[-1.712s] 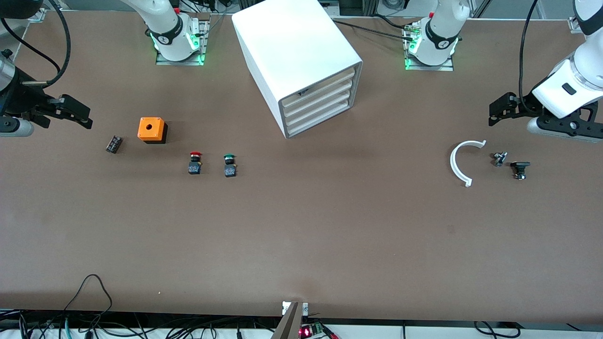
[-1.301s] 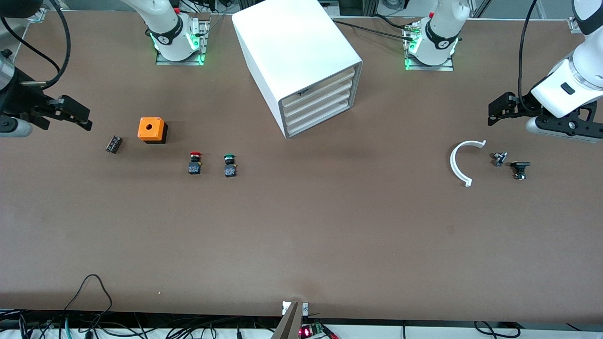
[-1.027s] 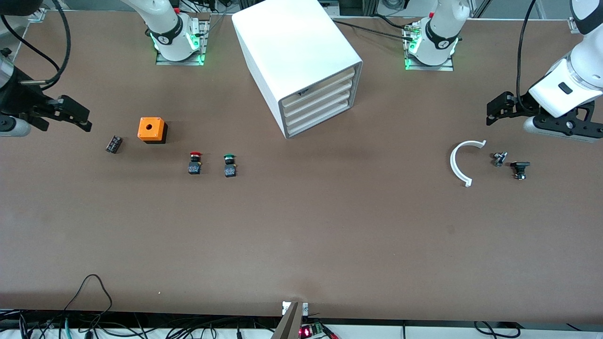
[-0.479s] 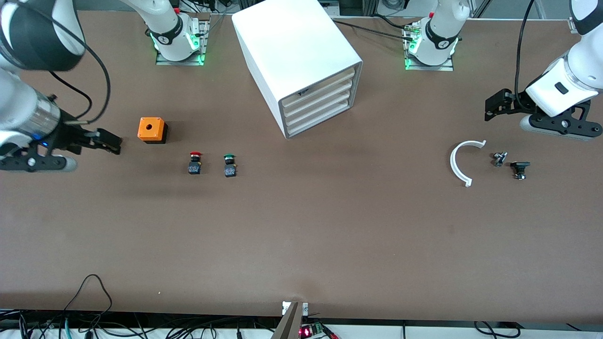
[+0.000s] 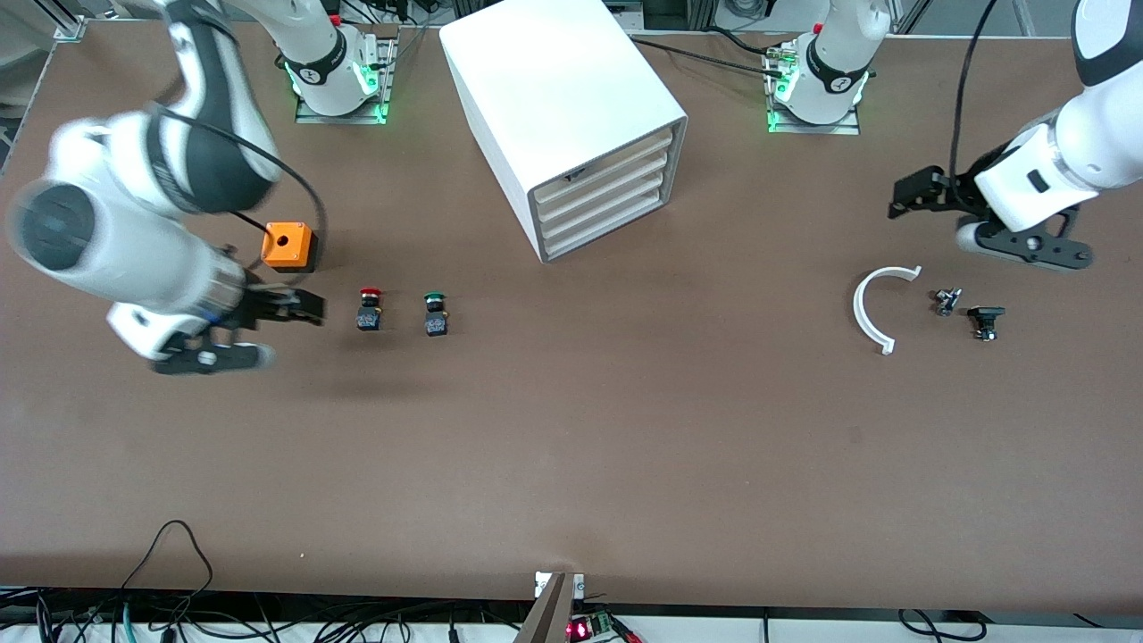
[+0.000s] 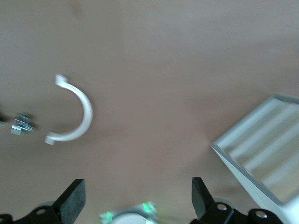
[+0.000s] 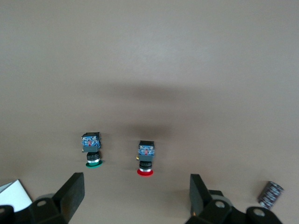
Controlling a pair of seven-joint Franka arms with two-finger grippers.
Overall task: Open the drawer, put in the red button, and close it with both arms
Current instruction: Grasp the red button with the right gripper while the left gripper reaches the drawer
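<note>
The right gripper (image 5: 304, 308) hovers with fingers (image 7: 70, 193) spread apart over the table just beside the red button (image 5: 369, 309); to grasp well it should centre on the black body, clear of the green button (image 5: 435, 313). The left gripper (image 5: 904, 198), fingers apart, hangs over the table toward the left arm's end, and should line up squarely with the shut top drawer (image 5: 603, 161) of the cabinet (image 5: 558, 107).

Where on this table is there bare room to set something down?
The widest bare patch is the whole stretch nearer the front camera than the red button, green button and white arc. The strip between green button and arc, in front of the cabinet, is bare too. It is crowded around the orange box.
</note>
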